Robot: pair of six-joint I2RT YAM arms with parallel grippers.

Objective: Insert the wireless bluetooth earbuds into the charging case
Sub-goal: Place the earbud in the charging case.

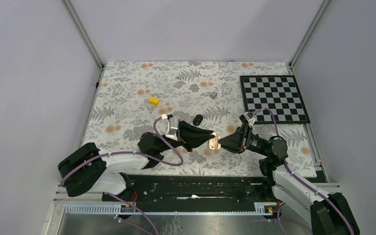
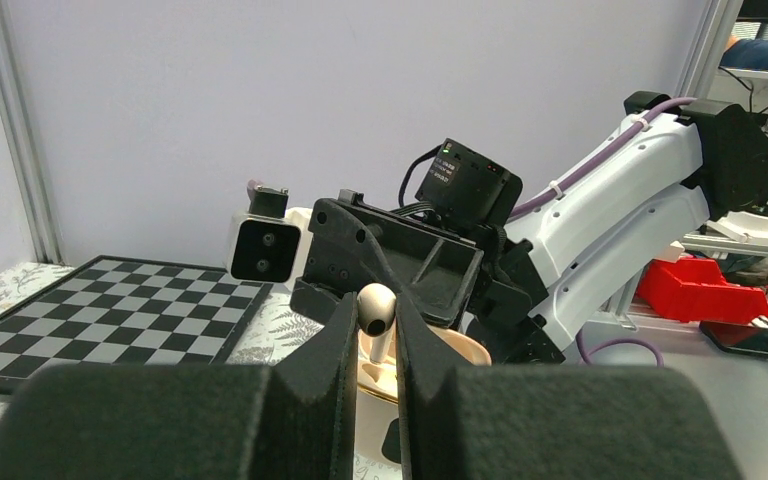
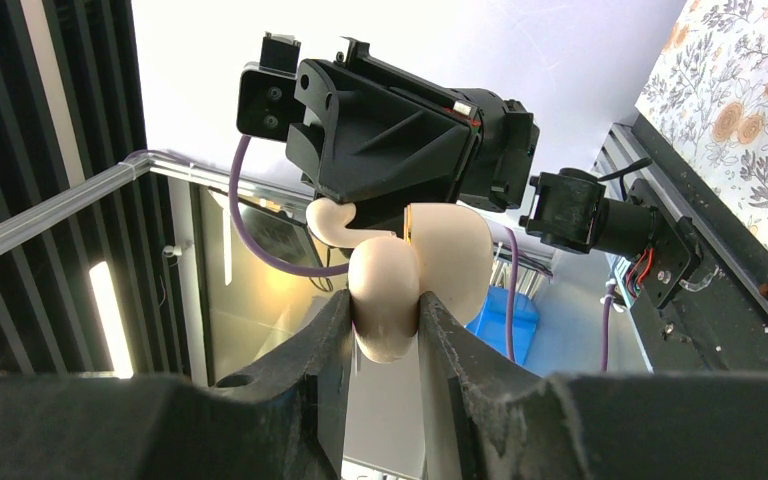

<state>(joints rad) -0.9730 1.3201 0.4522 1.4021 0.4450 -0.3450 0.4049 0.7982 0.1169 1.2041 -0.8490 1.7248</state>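
So the left tool (image 2: 375, 325) is pinching an earbud (image 2: 376, 308) at the case (image 3: 450, 260), nose to nose with the right tool (image 3: 385, 320), which is clamping it above the bench (image 1: 127, 112).

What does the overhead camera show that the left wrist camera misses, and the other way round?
Only the overhead view shows the small yellow block, the small grey block and the black oval pod on the floral tablecloth. Only the left wrist view shows the cream ball-tipped earbud pinched in the left claw, and a red plastic bin in the background. Both show the black-and-white chequered board and the cream open case in the right claw.
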